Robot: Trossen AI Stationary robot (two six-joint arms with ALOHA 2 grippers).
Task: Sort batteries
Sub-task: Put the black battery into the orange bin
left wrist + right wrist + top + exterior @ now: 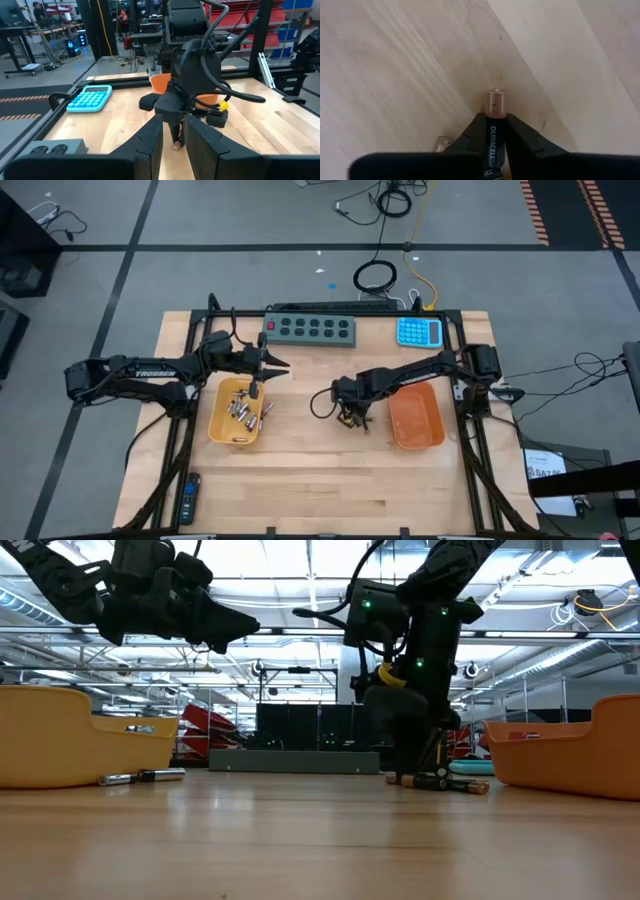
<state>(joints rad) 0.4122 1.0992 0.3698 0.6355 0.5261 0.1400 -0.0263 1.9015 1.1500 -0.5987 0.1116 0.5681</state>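
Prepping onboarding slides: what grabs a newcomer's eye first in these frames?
Probably the right gripper, down at the table's middle beside the orange tray, its fingers clamped on a black and copper Duracell battery. Next, the yellow tray on the left, holding a heap of batteries, with the left gripper hovering near its far edge, fingers apart and empty. The bright blue calculator stands out at the back.

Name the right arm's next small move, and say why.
Probably lift. The right gripper is low on the table, its fingers shut on a battery; the orange tray sits just beside it, ready for the drop.
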